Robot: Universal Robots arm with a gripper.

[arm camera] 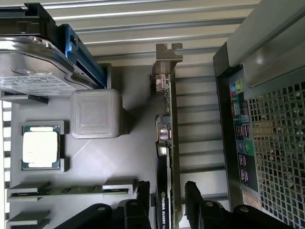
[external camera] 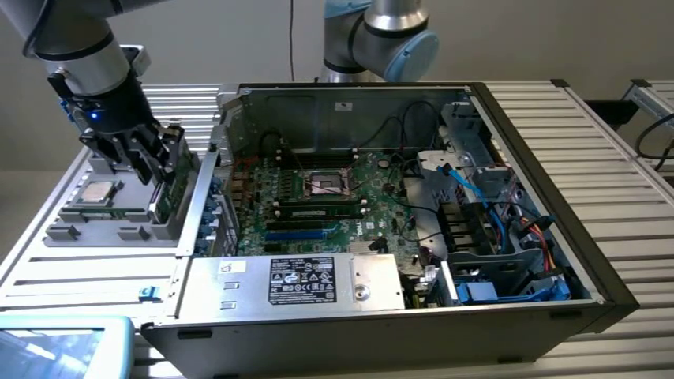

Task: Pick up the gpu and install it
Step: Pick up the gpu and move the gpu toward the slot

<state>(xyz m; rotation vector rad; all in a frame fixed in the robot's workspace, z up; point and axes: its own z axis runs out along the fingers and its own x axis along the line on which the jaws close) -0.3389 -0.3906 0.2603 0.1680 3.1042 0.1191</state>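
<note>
The gpu (arm camera: 167, 143) stands on edge in a slot of the grey holder tray (arm camera: 128, 157): a green card with a black cooler face and a silver end bracket (arm camera: 169, 50). My gripper (arm camera: 167, 191) is open and straddles the card's near end, one black finger (arm camera: 143, 193) on each side with a narrow gap to the card. In the exterior view the gripper (external camera: 158, 178) hangs over the gpu (external camera: 181, 180) on the tray (external camera: 79, 229), at the exterior view's left of the open computer case (external camera: 526, 197).
The tray also carries a processor (arm camera: 41, 147), a memory stick (arm camera: 66, 191), a grey block (arm camera: 95, 113) and a drive box (arm camera: 33, 71). The case's rear panel (arm camera: 243, 138) stands close beside the gpu. Inside lie the motherboard (external camera: 316, 197), blue slots (external camera: 300, 231) and a power supply (external camera: 305, 280).
</note>
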